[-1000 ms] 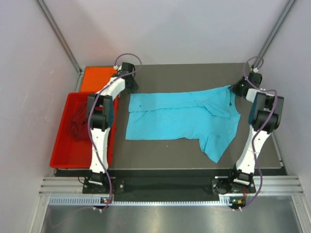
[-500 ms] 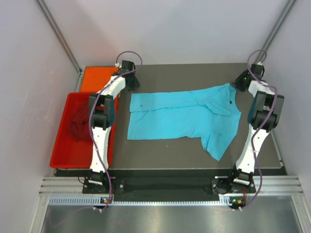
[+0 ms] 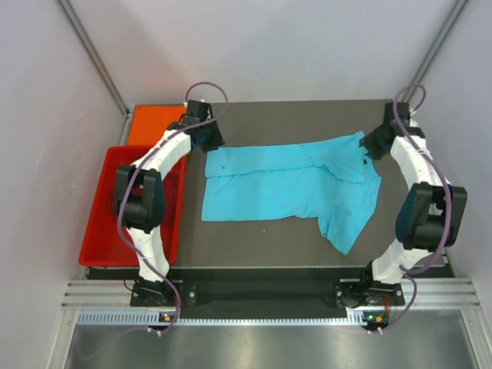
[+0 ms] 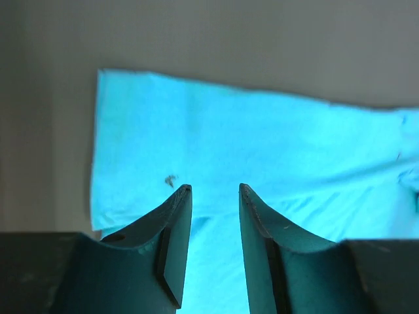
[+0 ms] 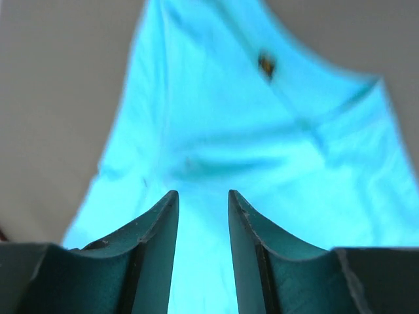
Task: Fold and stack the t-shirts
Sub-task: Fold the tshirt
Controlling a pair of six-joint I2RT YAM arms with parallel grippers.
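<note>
Turquoise t-shirt point(image 3: 288, 184): flat mid-table point(image 3: 254, 242), lightly creased, 1 sleeve pointing toward near edge.
Left tool point(image 4: 215, 188): released, fingers parted over far-left shirt corner.
Right tool point(image 5: 203, 193): released, over far-right corner.

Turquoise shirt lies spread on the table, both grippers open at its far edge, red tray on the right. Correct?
No: top external view shows the red tray on the left. The turquoise shirt, left gripper and right gripper are as stated.

The top view is bright, even and quite sharp, with only soft shadows on the table point(image 3: 269, 238). In both wrist views the blue shirt point(image 4: 262, 131) looks blurred and glowing.
</note>
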